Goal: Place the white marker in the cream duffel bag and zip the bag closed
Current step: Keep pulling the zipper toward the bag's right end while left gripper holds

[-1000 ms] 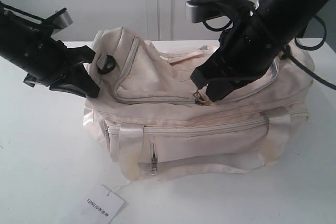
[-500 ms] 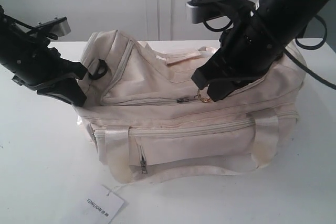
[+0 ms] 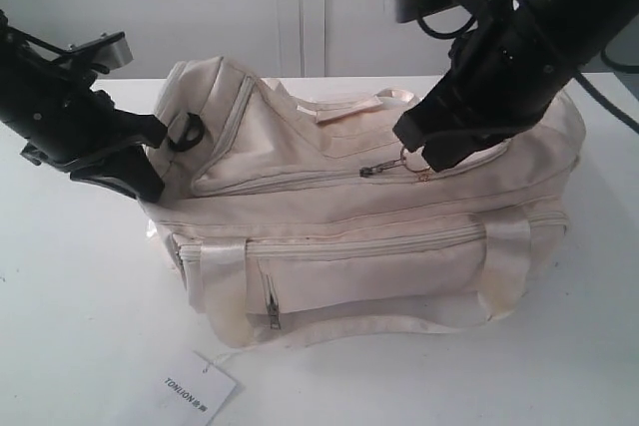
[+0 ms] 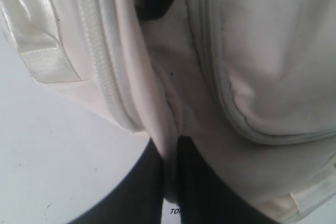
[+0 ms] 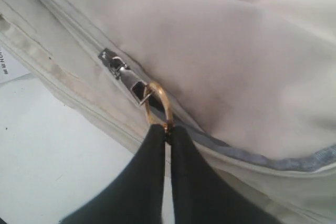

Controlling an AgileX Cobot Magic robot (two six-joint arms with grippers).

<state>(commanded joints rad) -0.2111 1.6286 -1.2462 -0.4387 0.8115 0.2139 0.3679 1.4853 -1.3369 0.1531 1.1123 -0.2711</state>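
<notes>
Centre of scene, on the white surface (image 3: 80, 296): cream duffel bag (image 3: 379, 246), long side toward the near edge. No white marker visible in any view; likely already inside, cannot confirm.

Handling, judged: soft limp fabric, light-looking, bunches and slides under a tug, so needs bracing at one end while zipping. Satin straps probably slippery. Best holds: the gold ring pull (image 5: 157, 106) and a pinched fold of end fabric.

On the top zipper, just right of the slider (image 5: 123, 74): right hand (image 5: 167, 129), closed tight on the ring. At the bag's left end: left hand (image 4: 170, 153), clamped on a fold of fabric.

Exterior view only: whole bag, both arms, whole paper tag (image 3: 195, 389) on the near surface, zipper apparently closed left of the slider. Right wrist view only: ring between the fingertips, grey zipper tape not yet joined beyond it. Left wrist view only: the gripped fabric fold.
</notes>
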